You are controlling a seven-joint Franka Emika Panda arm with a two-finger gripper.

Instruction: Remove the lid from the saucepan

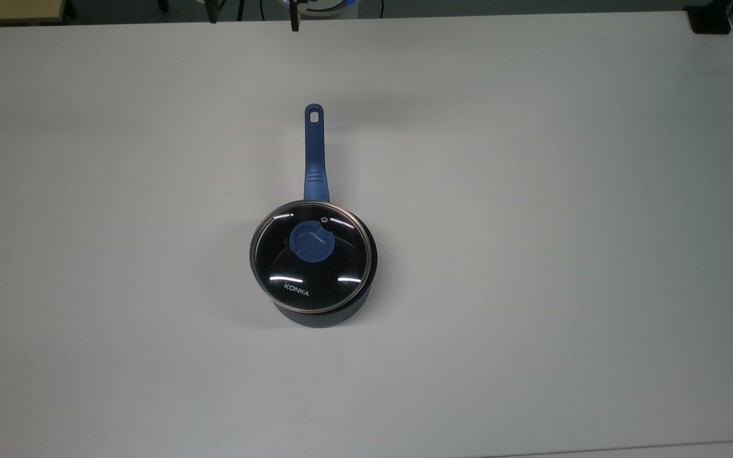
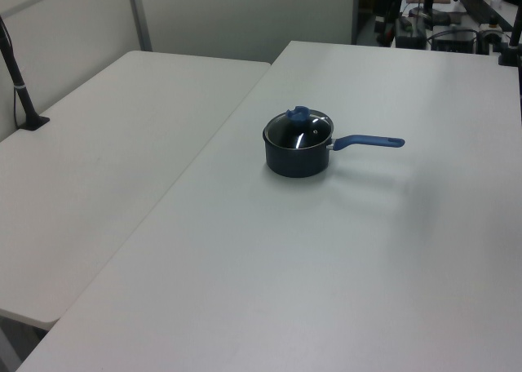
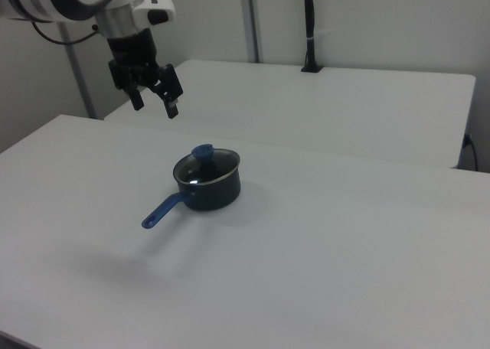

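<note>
The claw [image 3: 153, 102] hung apart at the right view's upper left; the fragile glass lid [image 3: 207, 164] looked best gripped by its knob [image 3: 202, 151].

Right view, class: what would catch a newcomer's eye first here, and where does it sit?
A dark saucepan sits alone near the middle of a white table, its lid on, with a blue knob on top. Its blue handle points toward the right view's lower left. Up in the right view's upper left, the claw hangs open in the air, apart from the pan.
</note>
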